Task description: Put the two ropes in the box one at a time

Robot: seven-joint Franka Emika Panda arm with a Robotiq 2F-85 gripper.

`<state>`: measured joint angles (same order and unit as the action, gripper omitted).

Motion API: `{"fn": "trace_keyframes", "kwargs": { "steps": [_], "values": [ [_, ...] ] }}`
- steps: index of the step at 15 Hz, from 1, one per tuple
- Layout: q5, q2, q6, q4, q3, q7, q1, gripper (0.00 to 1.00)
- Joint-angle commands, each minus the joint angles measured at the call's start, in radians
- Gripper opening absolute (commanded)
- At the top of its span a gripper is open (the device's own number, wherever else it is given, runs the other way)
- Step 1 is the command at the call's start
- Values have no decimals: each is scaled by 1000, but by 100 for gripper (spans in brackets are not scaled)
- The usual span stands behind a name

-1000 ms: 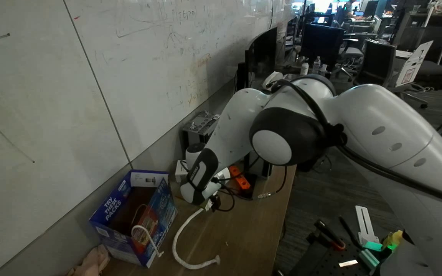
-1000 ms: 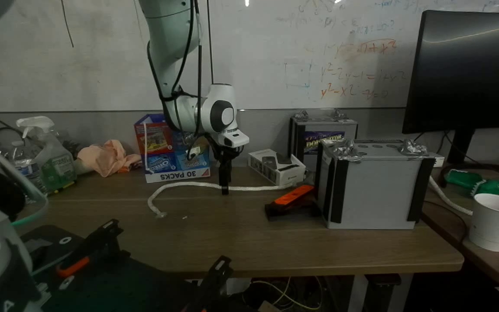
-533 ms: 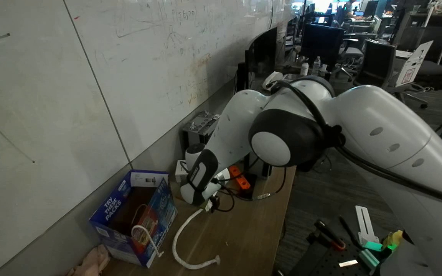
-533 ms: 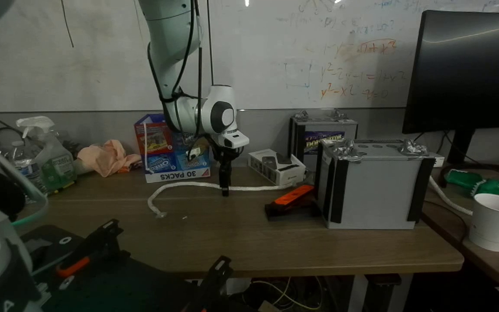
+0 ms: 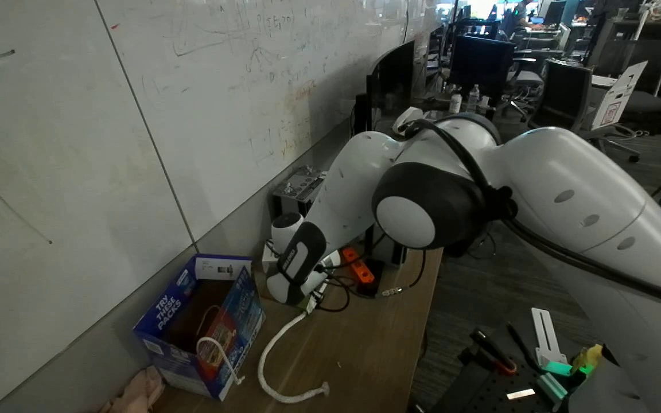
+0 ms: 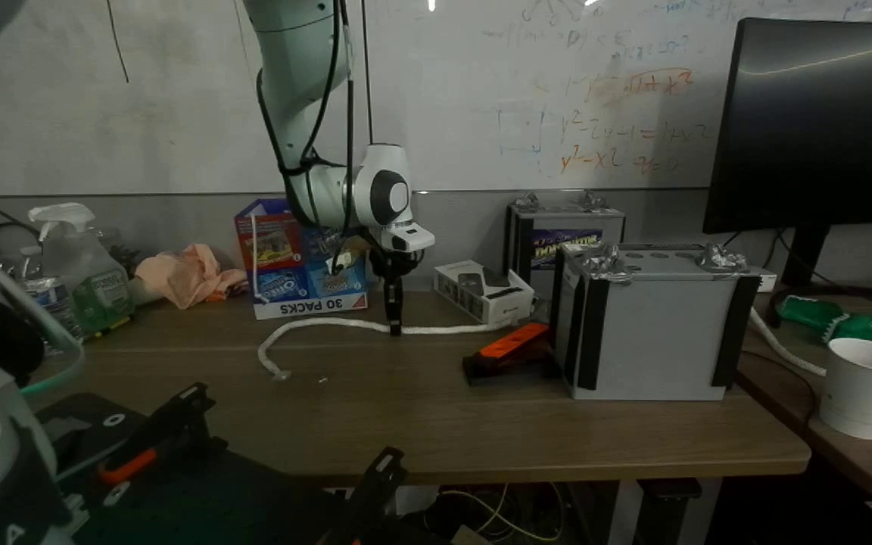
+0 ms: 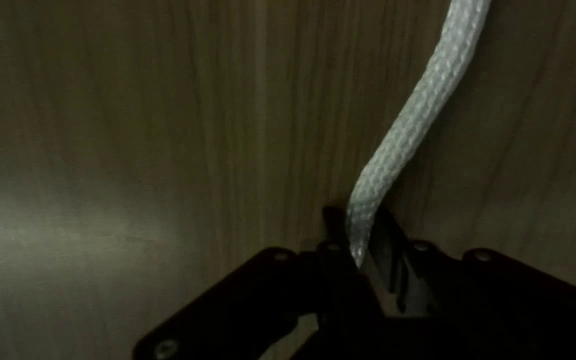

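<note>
One rope (image 6: 353, 322) runs along the table (image 6: 527, 435); jaws gripping.

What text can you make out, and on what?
"TRY THESE PACKS": blue box.
"30 PACKS", upside down: same box, bottom edge.
"OREO", probably: same box.
"y²-2y-1=1+x²", faint: whiteboard.
Too blurred or small to read: purple label, arm lettering, bottle labels, other print on box and whiteboard.

A scribbled whiteboard (image 6: 179, 113) backs the brown desk (image 6: 421, 424) — office chairs (image 5: 563, 94) stand beyond, on dark flooring (image 5: 468, 292).
</note>
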<state>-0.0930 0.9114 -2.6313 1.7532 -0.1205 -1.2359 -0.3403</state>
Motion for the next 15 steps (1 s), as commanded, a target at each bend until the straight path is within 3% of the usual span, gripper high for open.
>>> {"fn": "trace_keyframes", "kwargs": {
  "steps": [1,3,8,15],
  "values": [
    [26,-50,78,11,23,54,19,2],
    [43,-123,109,66,28,99,15,6],
    [36,-364,114,220,81,196,19,6],
    [31,-707,36,369,137,110,6,5]
  ]
}}
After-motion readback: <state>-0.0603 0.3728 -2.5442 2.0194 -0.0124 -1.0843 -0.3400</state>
